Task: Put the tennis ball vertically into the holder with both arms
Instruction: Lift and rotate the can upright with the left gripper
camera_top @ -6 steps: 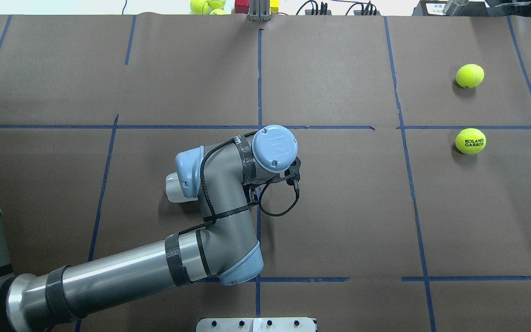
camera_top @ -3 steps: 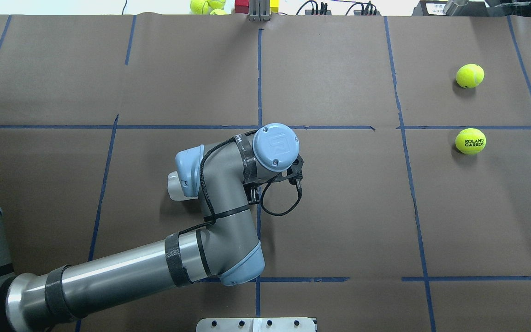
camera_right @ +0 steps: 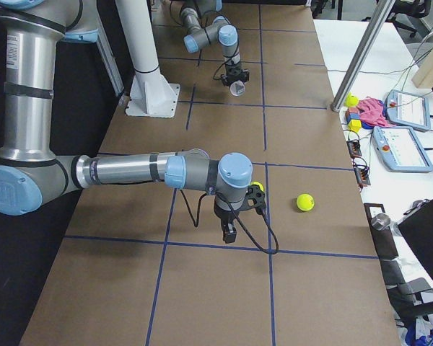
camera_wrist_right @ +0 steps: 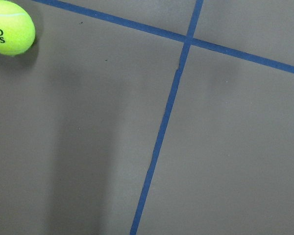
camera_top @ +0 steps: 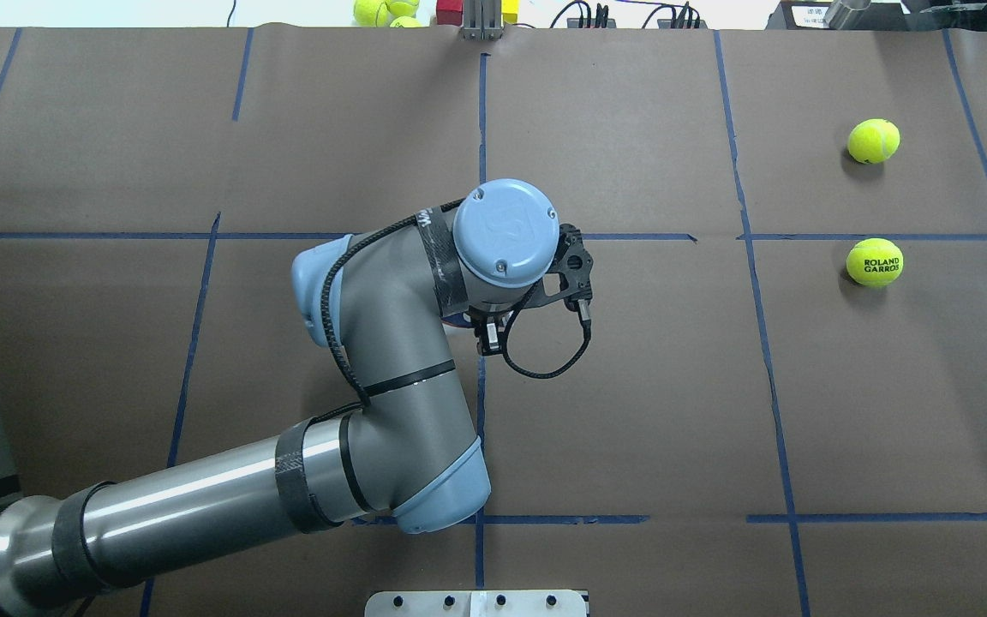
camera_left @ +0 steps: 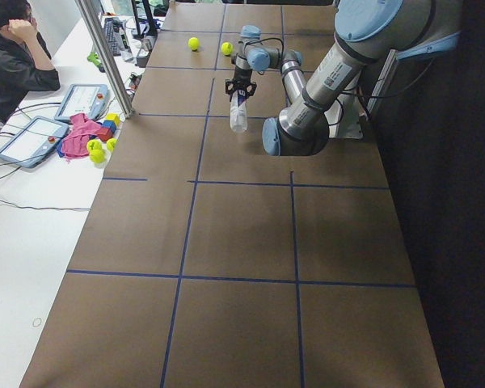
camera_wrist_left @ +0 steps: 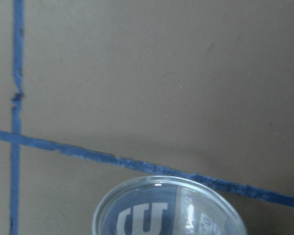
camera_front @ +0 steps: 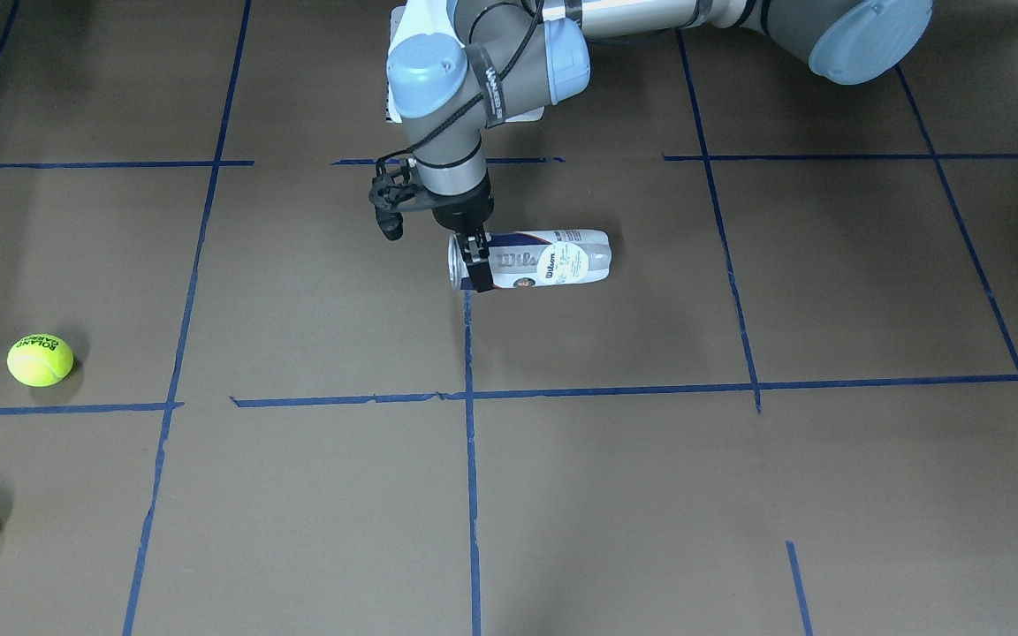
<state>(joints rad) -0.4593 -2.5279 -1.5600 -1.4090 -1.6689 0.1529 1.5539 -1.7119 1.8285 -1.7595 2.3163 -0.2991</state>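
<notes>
My left jaws are closed across the holder [camera_front: 544, 259], pinching it close to one end. The rest of the can runs out level toward my left over the brown worktop [camera_front: 650, 495]; it is lifted well clear. From overhead the left arm [camera_top: 391, 343] hides the can entirely. The left wrist camera catches only a clear round rim [camera_wrist_left: 169, 182] at its bottom edge, with a W reading through it. The right arm [camera_right: 130, 171] is well apart toward my right end, its wrist pointed down near the printed tennis ball [camera_top: 875, 261]; a second ball [camera_top: 873, 141] sits beyond. I cannot tell if the right jaws are open or closed, since no fingers show in the right wrist camera. Step in hand, as I judge it: stand the holder upright, mouth up, so the right side can drop a ball in. The grip is off-centre, so the long end will likely sag or swivel in the pinch. Clear plastic is probably slick and thin, so squeeze firm, not crushing. Gain height before rolling the wrist, or the far end may sweep the worktop. Roll slowly and stop with the axis plumb. The bright end by my jaws looks like the mouth, unconfirmed; check before committing.
</notes>
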